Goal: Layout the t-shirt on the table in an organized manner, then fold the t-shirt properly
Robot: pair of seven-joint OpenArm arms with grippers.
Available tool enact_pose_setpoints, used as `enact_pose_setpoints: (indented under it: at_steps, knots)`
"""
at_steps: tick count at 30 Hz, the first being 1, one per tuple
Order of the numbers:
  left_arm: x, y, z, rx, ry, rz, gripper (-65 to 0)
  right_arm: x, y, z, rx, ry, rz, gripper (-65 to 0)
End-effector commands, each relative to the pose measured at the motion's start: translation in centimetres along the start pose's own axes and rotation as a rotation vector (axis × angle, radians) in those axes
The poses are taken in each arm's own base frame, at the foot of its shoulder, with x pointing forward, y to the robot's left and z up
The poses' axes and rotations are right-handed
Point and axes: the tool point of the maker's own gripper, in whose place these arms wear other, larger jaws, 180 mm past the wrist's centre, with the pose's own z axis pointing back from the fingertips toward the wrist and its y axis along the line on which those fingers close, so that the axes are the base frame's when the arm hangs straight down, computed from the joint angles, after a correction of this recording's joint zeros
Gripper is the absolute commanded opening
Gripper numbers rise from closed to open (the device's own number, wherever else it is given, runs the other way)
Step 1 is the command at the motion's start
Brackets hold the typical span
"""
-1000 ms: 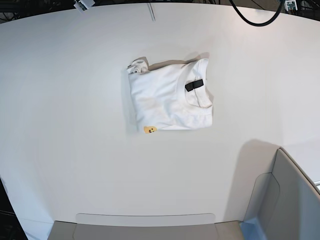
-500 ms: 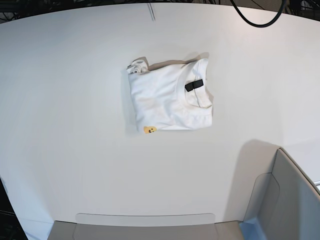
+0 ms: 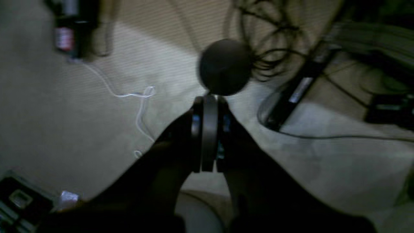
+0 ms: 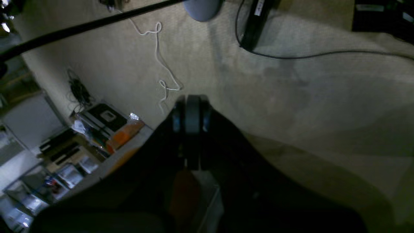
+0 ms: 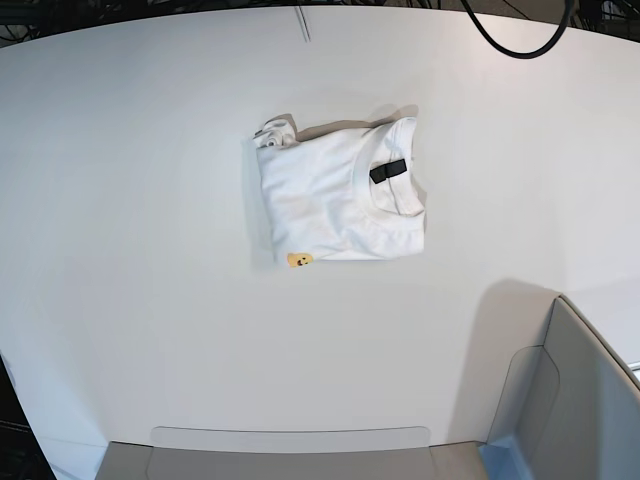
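White cotton lay folded into a compact, roughly square bundle: the t-shirt [image 5: 320, 195] rested on the upper middle part of the bench [image 5: 250, 350], its black neck label [image 5: 388, 171] facing up toward the right of the base view. A crumpled bit of fabric [image 5: 275, 133] stuck out at the upper left corner, and a patch of yellow print [image 5: 300, 259] showed at the lower left edge. The left end effector [image 3: 209, 100] and the right end effector [image 4: 192, 100] were both clenched, with nothing between their tips, and hung over the floor [image 3: 284, 181], away from the cloth.

The folding looked all but finished, so the step in hand was probably to stay clear. If any touch-up was wanted, that crumpled corner called for it: a light pinch, a low tuck inward, and the body of the bundle pinned lightly meanwhile. A hard tug would likely have skewed the collar or opened the fold.
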Motion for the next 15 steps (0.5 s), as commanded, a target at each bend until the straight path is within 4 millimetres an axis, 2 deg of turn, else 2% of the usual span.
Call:
enact_pose_setpoints:
  at_steps: [1, 3, 7, 10, 12, 15]
  knots:
    - [-0.7, 0.1, 0.2, 0.004, 0.000, 0.011, -65.0, -0.9, -0.5, 0.1, -0.005, 0.025, -0.003, -65.0]
    - [-1.2, -1.1, -0.5, -0.023, -0.008, 0.031, -65.0, -1.5, -1.9, -0.5, -0.044, 0.040, -0.001, -65.0]
    - [-2.7, -2.9, -1.1, -0.072, 0.007, 0.028, -65.0, -3.4, -2.5, -2.6, -0.045, 0.027, -0.037, -65.0]
    - [-2.7, -6.0, -2.6, -0.142, -0.009, 0.017, -65.0, -4.8, -3.7, -4.0, -0.050, 0.050, -0.080, -65.0]
    - [-3.2, -7.0, -3.1, -0.179, -0.008, 0.016, -65.0, -5.4, -5.0, -4.6, -0.068, 0.070, -0.105, -65.0]
    - [-5.6, -8.0, -3.5, -0.233, 0.040, 0.030, -65.0, -6.1, -5.9, -5.3, -0.044, 0.095, -0.112, -65.0]
